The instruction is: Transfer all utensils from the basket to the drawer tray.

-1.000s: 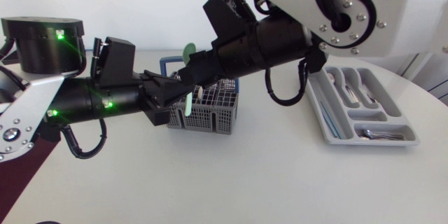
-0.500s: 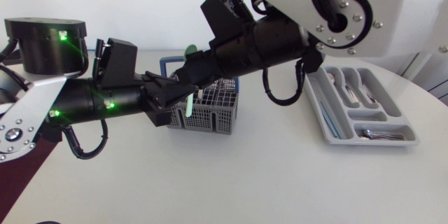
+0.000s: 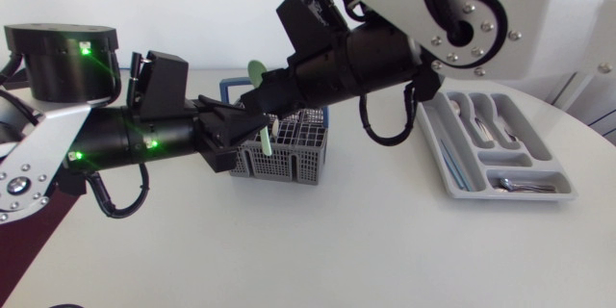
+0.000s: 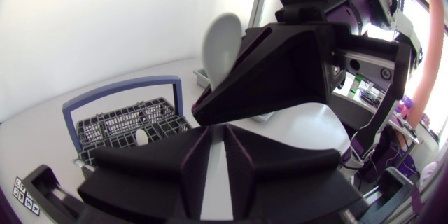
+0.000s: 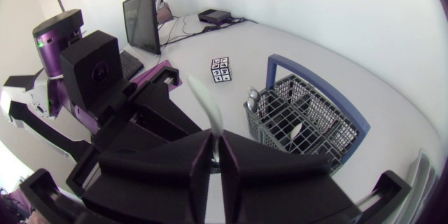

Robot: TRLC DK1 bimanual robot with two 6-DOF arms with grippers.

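Spoon, pale green, sits by its handle between the narrow-set fingers of the right gripper, bowl upward, raised over the left end of the basket. In the head view its lower end hangs at the basket's rim, and whether it is clear of the rim cannot be told.

The basket is one grey wire box with a blue hoop handle, standing on the desk. The right wrist view shows two pale utensil ends standing in it.

One drawer tray lies well apart from the basket, on the right arm's side. Metal spoons or forks lie in its upper compartments, more metal pieces in the cross compartment at its near end, and a thin bluish piece in the long side compartment.

The left gripper is just beside and under the right one, its fingers close together with a slim gap and the spoon's handle still between them. Both arms cross above the basket and hide much of it in the head view. One small marker card lies on the desk beside the basket, on the left arm's side.
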